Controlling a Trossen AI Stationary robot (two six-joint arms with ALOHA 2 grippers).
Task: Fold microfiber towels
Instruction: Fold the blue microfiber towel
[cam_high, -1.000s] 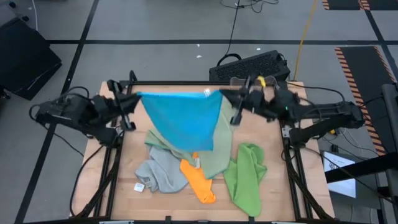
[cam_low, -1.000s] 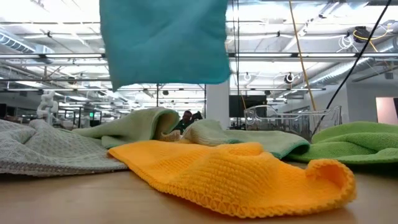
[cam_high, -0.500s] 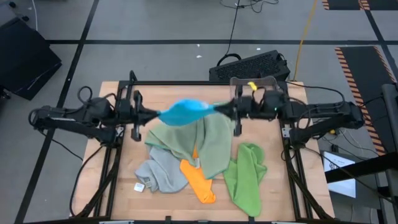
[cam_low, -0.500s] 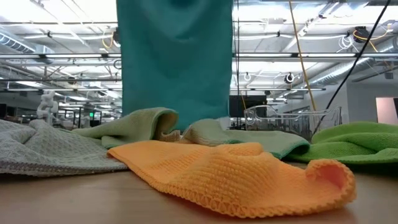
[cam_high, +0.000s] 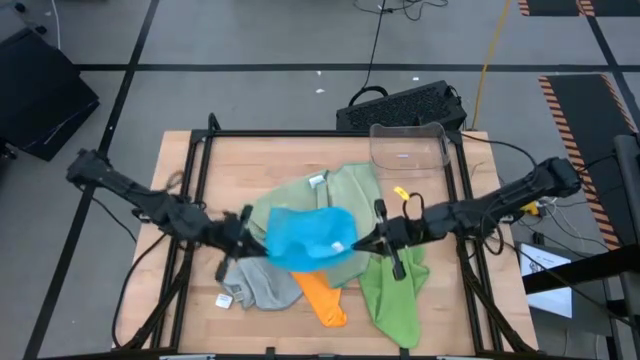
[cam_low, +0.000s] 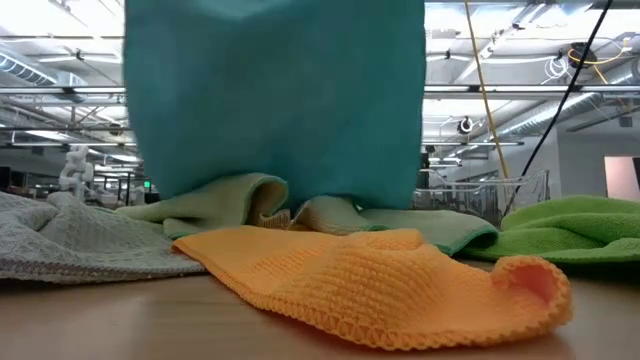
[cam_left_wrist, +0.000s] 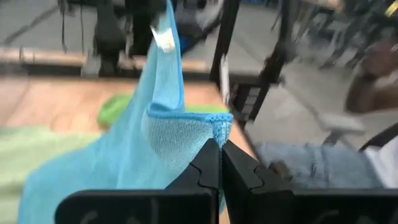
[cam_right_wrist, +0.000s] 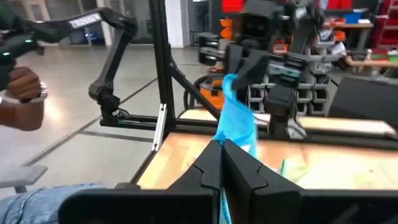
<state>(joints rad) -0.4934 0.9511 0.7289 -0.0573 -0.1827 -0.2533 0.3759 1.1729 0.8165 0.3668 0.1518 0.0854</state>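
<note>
From above, both arms reach in over the middle of the table, carrying the blue towel (cam_high: 305, 238) stretched between them above the heap. The left claw (cam_high: 243, 222) is clenched on its left corner, the right claw (cam_high: 372, 241) on the right one. Under it lie the sage towel (cam_high: 350, 200), grey towel (cam_high: 258, 282), orange towel (cam_high: 322, 296) and lime towel (cam_high: 398, 290), bunched toward the near edge. A clear bin (cam_high: 408, 146) sits at the far right corner. I'd judge this the spreading step: the blue one is already coming down, so the next move calls for laying it on top of the pile and letting go.

From table height the blue towel (cam_low: 275, 95) hangs like a curtain, its hem just above the sage one, behind the orange towel (cam_low: 380, 285).

The left wrist camera shows the closed fingertips (cam_left_wrist: 214, 163) pinching a hemmed corner, cloth draping away.

The right wrist camera shows its fingertips (cam_right_wrist: 219, 163) shut on the blue edge; the cloth runs up to the left arm's claw opposite
</note>
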